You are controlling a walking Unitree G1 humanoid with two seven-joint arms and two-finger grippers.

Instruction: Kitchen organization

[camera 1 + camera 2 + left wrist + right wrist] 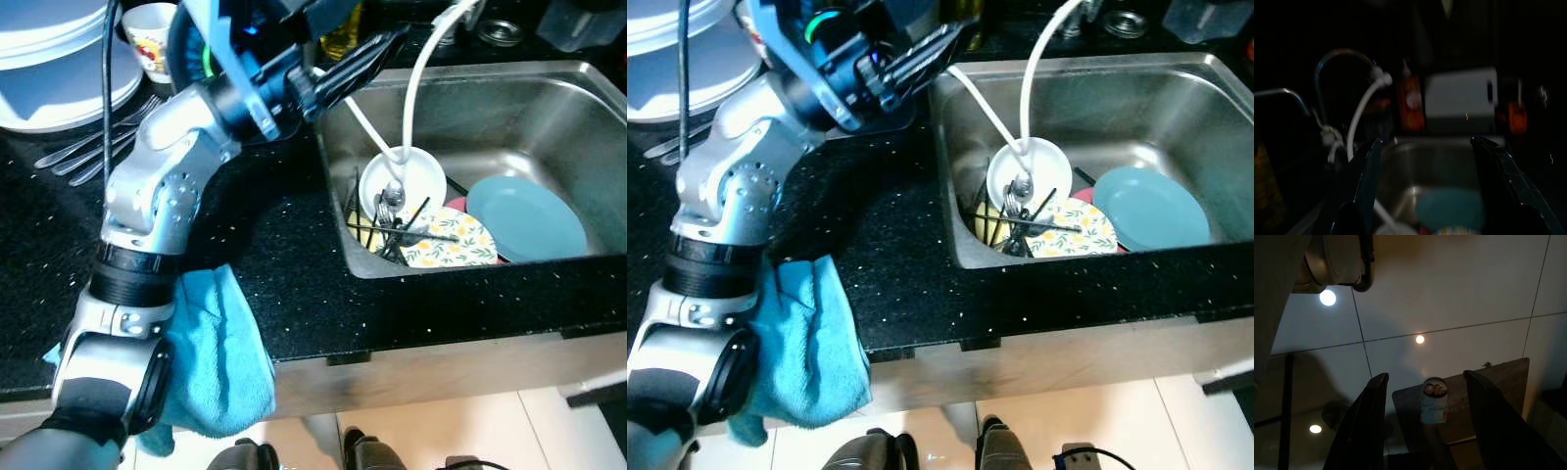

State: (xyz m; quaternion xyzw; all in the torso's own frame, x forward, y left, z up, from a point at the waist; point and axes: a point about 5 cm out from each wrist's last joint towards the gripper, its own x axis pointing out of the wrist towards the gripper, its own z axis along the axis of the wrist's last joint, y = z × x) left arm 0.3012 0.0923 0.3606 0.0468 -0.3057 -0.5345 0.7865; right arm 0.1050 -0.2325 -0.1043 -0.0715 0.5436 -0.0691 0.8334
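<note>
My left arm reaches across the black counter (294, 245), and my left gripper (377, 54) hovers over the sink's (549, 78) left rear corner. In the left wrist view its fingers (1366, 171) are spread open around nothing, pointing over the basin. In the sink lie a white bowl (404, 178), a teal plate (529, 220), a floral plate (453, 243) and a tangle of dark cutlery (392, 223). A white hose (419, 69) curves down into the bowl. My right gripper (1425, 374) hangs open over the floor tiles.
A teal cloth (220, 357) drapes over the counter's front edge. Forks (88, 147), a printed cup (152, 39) and stacked white plates (54, 59) sit at the back left. Behind the sink stand a soap bottle (1410, 103) and a white board (1462, 98). A person's foot (1434, 404) is on the floor.
</note>
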